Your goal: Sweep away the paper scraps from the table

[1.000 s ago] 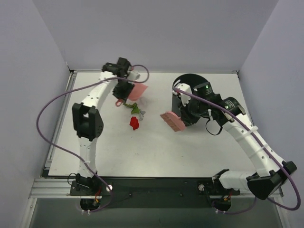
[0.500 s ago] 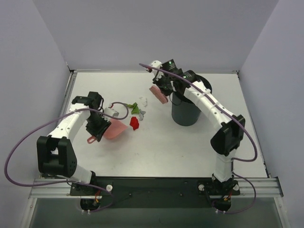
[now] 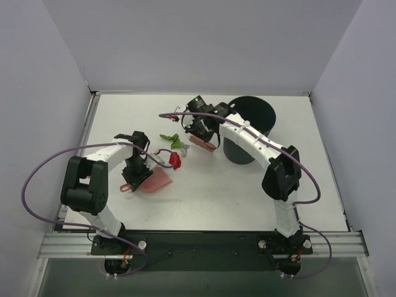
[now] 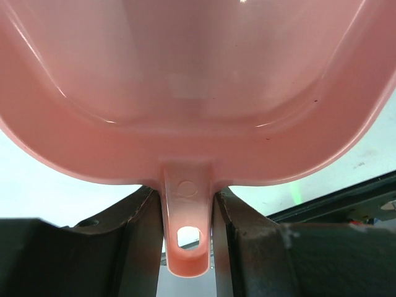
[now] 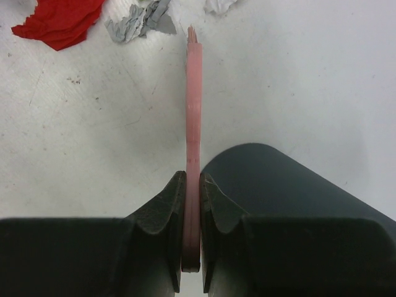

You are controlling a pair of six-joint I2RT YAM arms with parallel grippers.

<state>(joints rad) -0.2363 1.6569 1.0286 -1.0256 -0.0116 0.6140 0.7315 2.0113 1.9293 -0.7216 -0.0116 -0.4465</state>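
My left claw [image 4: 187, 244] is clamped on the stub handle of the pink dustpan [image 4: 198, 93], a finger pressed against each side. The pan spreads out wide ahead of the fingertips. My right claw [image 5: 192, 185] is squeezed tight on the pink brush [image 5: 194, 99], which runs edge-on straight out from between the fingers. The paper scraps [image 5: 139, 21] lie on the table [image 3: 247, 192] just past its far end: a red scrap [image 5: 59, 21] ahead and left of this claw, a grey scrap beside it, a white scrap [image 5: 219, 5] slightly right. From above, a green scrap [image 3: 172, 139] sits between my two claws.
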